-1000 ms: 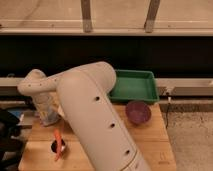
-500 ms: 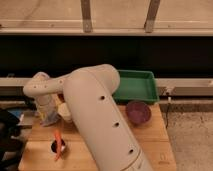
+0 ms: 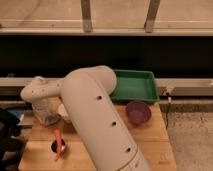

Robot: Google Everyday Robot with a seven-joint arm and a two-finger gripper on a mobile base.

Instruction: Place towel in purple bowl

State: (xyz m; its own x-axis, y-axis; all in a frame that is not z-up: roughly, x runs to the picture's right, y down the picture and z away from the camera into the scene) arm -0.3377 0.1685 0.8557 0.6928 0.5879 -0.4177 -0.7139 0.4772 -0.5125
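- The gripper (image 3: 48, 119) hangs low over the back left part of the wooden counter (image 3: 150, 145), at the end of the wrist that bends down from the left.
- Whether the gripper is apart or together cannot be told. Its tip is a greyish blur just above the counter, and nothing can be made out in its hold.
- The thick white arm (image 3: 95, 115) rises from the bottom middle of the view and sweeps up and to the left. It covers much of the counter's centre.
- A pale, rounded thing (image 3: 63, 112) lies just right of the gripper, partly hidden behind the arm. It may be the towel, but that cannot be said for sure.
- The purple bowl (image 3: 138, 112) stands upright on the right side of the counter, well apart from the gripper and from the pale thing. The arm lies between them.
- A green tray (image 3: 134, 86) sits behind the purple bowl at the counter's far edge, and its near rim is close to the bowl.
- An orange stick-like object (image 3: 58, 141) lies on the front left of the counter, below the gripper. Its middle rests over a small dark round thing (image 3: 53, 147).
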